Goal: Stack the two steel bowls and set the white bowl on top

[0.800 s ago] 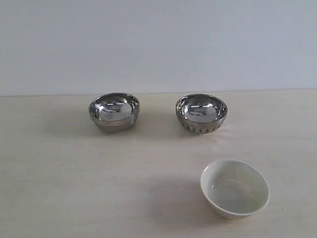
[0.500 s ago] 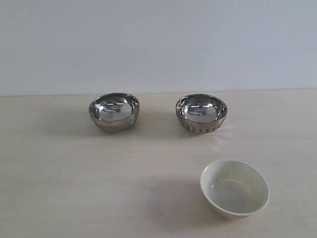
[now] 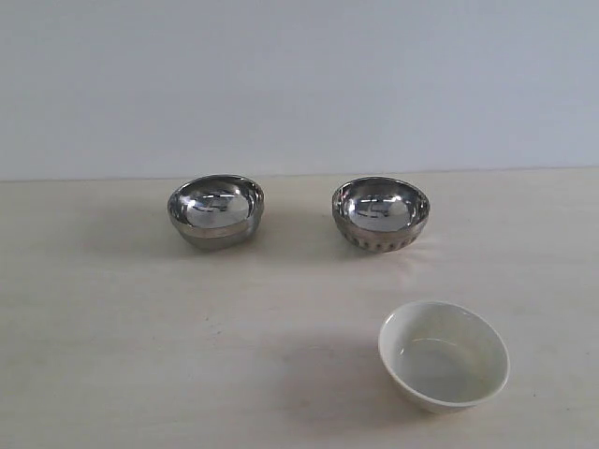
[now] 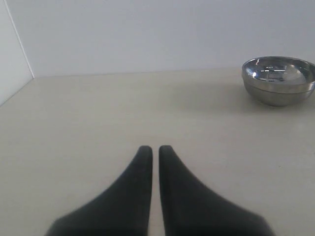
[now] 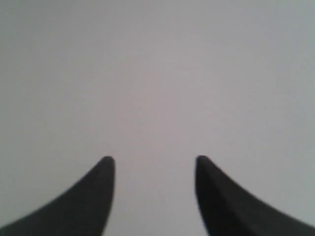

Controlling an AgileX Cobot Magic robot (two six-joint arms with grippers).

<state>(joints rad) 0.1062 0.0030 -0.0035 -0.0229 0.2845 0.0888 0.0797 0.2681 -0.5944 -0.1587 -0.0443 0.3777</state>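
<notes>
Two steel bowls stand apart at the back of the table: a smooth-sided steel bowl (image 3: 216, 211) on the left and a ribbed steel bowl (image 3: 380, 212) on the right. The white bowl (image 3: 444, 354) sits alone near the front right. Neither gripper shows in the exterior view. In the left wrist view my left gripper (image 4: 153, 149) is shut and empty, low over the table, with the smooth steel bowl (image 4: 278, 80) well away from it. My right gripper (image 5: 154, 162) is open, with nothing between its fingers and only a blank grey surface in front of it.
The pale wooden table (image 3: 140, 327) ends at a plain white wall (image 3: 299, 84) behind the bowls. A side wall edge (image 4: 17, 44) shows in the left wrist view.
</notes>
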